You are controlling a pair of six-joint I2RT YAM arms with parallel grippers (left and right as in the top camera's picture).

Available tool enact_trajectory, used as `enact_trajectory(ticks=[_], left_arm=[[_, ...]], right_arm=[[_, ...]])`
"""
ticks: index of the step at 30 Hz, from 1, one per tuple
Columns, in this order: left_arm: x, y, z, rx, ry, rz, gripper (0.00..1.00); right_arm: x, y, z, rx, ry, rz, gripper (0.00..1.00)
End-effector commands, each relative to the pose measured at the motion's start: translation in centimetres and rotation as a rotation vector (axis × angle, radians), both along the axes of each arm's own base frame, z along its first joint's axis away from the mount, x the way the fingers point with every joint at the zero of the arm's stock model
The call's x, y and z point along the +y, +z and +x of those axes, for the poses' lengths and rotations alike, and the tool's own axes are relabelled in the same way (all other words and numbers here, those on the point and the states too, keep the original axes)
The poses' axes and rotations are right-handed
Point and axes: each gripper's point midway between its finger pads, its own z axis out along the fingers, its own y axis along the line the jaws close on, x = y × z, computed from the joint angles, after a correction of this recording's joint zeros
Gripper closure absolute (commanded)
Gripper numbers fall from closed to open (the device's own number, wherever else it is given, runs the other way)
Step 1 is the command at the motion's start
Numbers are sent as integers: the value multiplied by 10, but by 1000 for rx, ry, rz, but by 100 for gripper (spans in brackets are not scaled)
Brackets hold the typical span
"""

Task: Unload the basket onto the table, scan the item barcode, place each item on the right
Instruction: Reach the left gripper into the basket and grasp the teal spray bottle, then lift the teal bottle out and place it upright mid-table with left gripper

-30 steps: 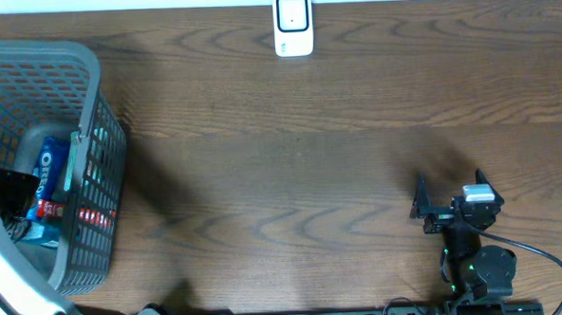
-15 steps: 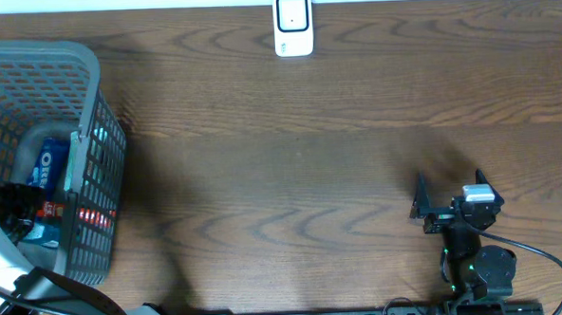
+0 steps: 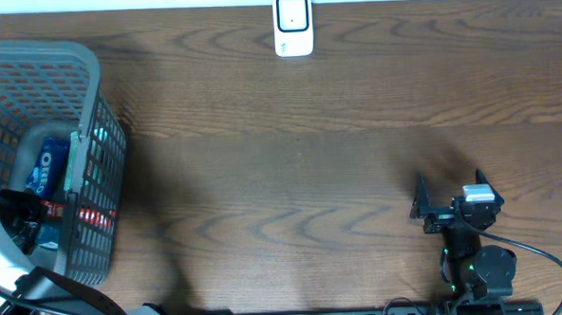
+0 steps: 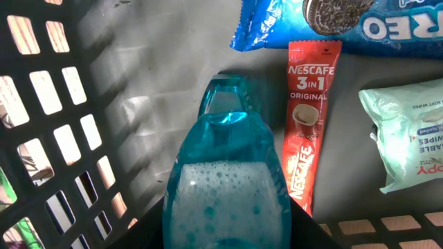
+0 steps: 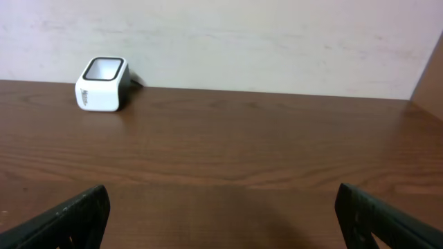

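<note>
While seeking a barcode to scan, straddling blue bottle [image 4: 225,187] in basket [image 3: 88,99] with left end effector [image 4: 228,235], jaws near it, grip uncertain.

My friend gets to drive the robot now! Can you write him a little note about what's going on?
Left end effector: down in the grey basket, at the blue liquid bottle; grip unconfirmed.
Right end effector: open, idle over the table, right side.
Scanner: far table edge, centre.
Done: bottle reached.
To do: lift it, show its barcode to the scanner.
</note>
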Motion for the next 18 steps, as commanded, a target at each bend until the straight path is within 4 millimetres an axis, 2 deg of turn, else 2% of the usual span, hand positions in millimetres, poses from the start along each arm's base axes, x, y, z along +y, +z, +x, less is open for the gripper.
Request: enact_trajectory(ticks=[1,5,11,18], left_arm=[[6,29,5,-70,11,67,64],[6,63,18,-184,-2,114,63],[-4,136,36,-400,-50,193,63],[-46,233,56,-718,-199,256,62]], right_arm=[[1,-1,0,2,2,-8,1],[1,-1,0,2,2,-8,1],[1,-1,0,2,2,-8,1],[1,-1,0,2,2,-8,1]])
